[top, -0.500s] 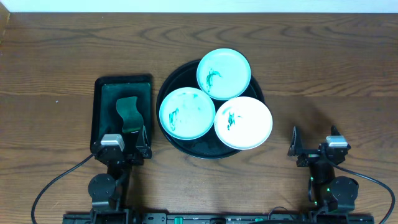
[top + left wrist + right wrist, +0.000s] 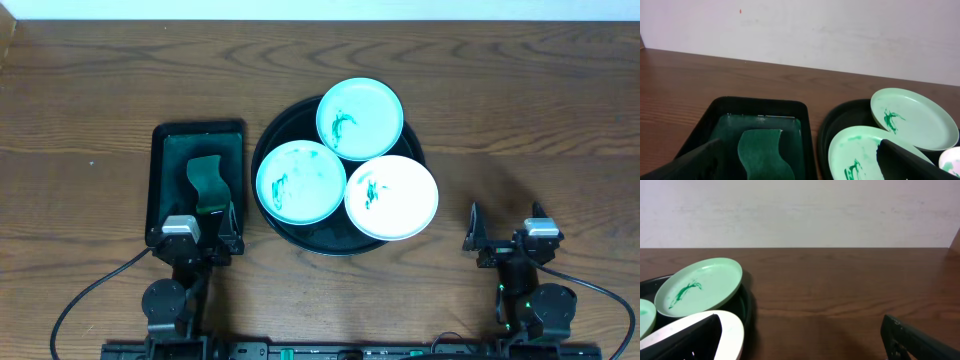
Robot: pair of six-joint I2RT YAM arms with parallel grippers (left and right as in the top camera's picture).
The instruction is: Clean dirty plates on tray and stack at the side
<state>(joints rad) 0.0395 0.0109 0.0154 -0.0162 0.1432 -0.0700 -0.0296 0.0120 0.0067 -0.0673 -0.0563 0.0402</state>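
Note:
A round black tray [image 2: 275, 140] in the middle of the table holds three dirty plates with green smears: a mint one at the back [image 2: 360, 118], a mint one at the front left [image 2: 300, 182], a white one at the front right [image 2: 392, 196]. A green sponge [image 2: 206, 183] lies in a black rectangular tray [image 2: 160, 150] to the left. My left gripper [image 2: 198, 232] is open and empty at the near end of the sponge tray. My right gripper [image 2: 503, 240] is open and empty to the right of the round tray. The left wrist view shows the sponge [image 2: 765, 155] and two mint plates [image 2: 912, 117].
The wooden table [image 2: 520, 110] stretches bare to the right and behind the trays. In the right wrist view the back mint plate [image 2: 697, 285] and the white plate's rim [image 2: 730, 325] lie to the left, bare wood to the right.

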